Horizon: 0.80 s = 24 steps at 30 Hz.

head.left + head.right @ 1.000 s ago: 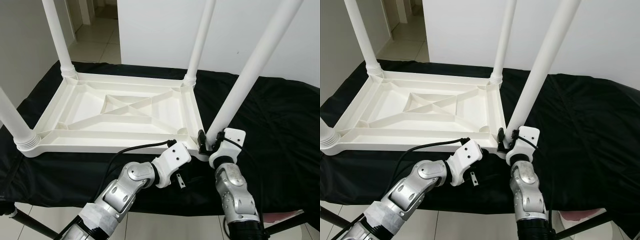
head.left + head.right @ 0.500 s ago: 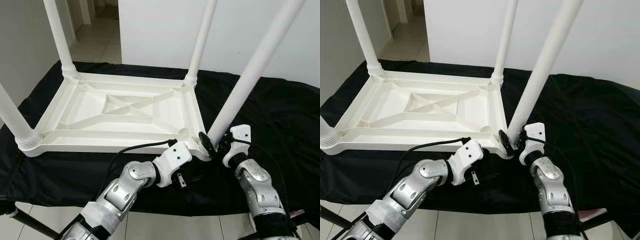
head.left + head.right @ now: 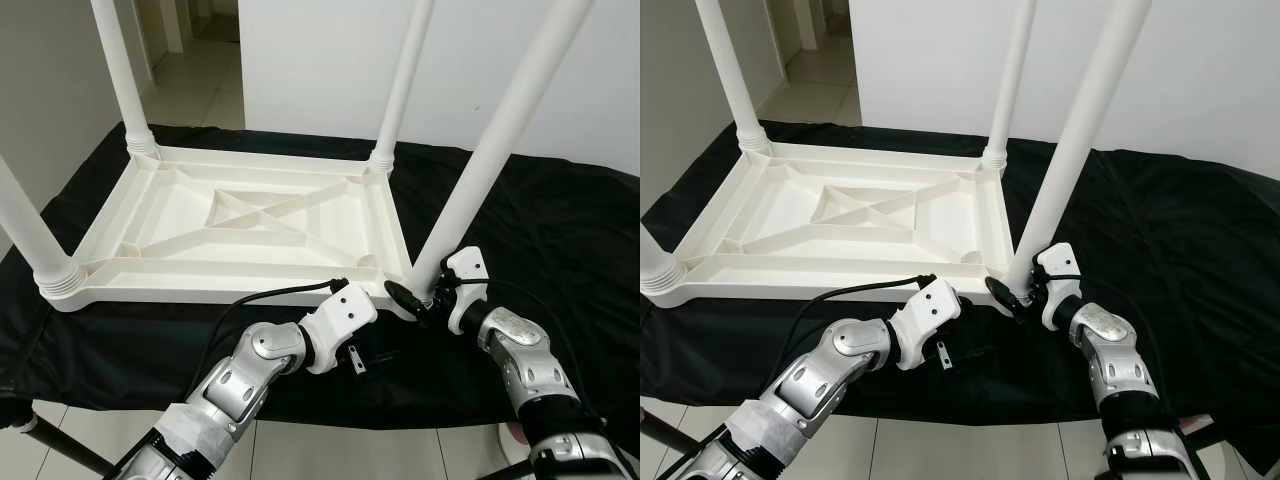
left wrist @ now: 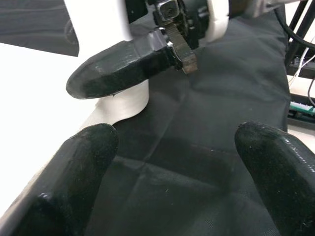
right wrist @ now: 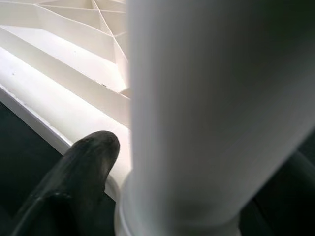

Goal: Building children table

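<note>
White plastic leg (image 3: 480,180), clasped low by the right gripper (image 3: 425,293); left gripper (image 4: 172,162) jaws apart. Over-twisting could cross-thread it.

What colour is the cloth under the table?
Black, plain. The cloth shows best in the left eye view.

A thick white leg (image 5: 211,113) stands close to the camera, widening into a collar (image 5: 167,216) at its foot where it meets the white tabletop (image 5: 59,64). The tabletop lies upside down, its underside ribs (image 5: 64,24) crossing in diagonal lines. One black finger (image 5: 74,182) of the right tool rests beside the leg's collar, against the tabletop's rim. Dark black cloth (image 5: 19,142) shows beyond the rim. The second finger is hidden behind the leg
</note>
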Available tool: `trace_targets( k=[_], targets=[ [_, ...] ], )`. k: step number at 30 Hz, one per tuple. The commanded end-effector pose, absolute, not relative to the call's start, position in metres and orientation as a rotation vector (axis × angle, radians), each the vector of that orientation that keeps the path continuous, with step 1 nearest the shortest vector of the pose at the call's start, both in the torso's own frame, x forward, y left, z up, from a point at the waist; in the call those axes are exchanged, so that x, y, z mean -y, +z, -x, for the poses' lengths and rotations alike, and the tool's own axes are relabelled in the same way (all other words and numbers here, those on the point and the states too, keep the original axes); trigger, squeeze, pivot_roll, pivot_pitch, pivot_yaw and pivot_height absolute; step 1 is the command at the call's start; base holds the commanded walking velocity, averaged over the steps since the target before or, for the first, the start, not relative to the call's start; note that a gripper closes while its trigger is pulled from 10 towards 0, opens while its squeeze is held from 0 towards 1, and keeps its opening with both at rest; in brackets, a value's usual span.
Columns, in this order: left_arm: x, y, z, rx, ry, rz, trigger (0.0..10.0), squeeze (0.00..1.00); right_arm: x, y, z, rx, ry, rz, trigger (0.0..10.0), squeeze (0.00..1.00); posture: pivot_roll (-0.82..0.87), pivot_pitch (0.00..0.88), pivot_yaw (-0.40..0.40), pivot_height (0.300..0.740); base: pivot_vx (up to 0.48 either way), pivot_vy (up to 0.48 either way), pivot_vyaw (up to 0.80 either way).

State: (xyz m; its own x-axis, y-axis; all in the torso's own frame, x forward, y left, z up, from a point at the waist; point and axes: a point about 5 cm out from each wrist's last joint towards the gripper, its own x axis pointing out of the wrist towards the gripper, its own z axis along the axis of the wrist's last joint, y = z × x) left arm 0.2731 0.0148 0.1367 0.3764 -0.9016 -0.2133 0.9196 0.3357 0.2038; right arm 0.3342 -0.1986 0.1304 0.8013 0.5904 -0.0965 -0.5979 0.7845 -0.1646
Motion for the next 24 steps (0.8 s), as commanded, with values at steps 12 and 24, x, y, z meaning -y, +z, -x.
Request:
trace_targets(
  k=[12,24],
  targets=[
    [-0.012,0.141,-0.272,-0.044,-1.2,-0.315,10.0,0.0,0.198,0.121,-0.338,-0.09,0.709,0.209,0.0,0.0,0.05,0.01,-0.065,0.74,0.0,0.0,0.0],
    [-0.011,0.139,-0.271,-0.05,-1.205,-0.318,10.0,0.0,0.203,0.113,-0.344,-0.101,0.471,0.098,10.0,0.0,0.05,0.022,-0.065,0.74,0.0,0.0,0.0]
  ],
)
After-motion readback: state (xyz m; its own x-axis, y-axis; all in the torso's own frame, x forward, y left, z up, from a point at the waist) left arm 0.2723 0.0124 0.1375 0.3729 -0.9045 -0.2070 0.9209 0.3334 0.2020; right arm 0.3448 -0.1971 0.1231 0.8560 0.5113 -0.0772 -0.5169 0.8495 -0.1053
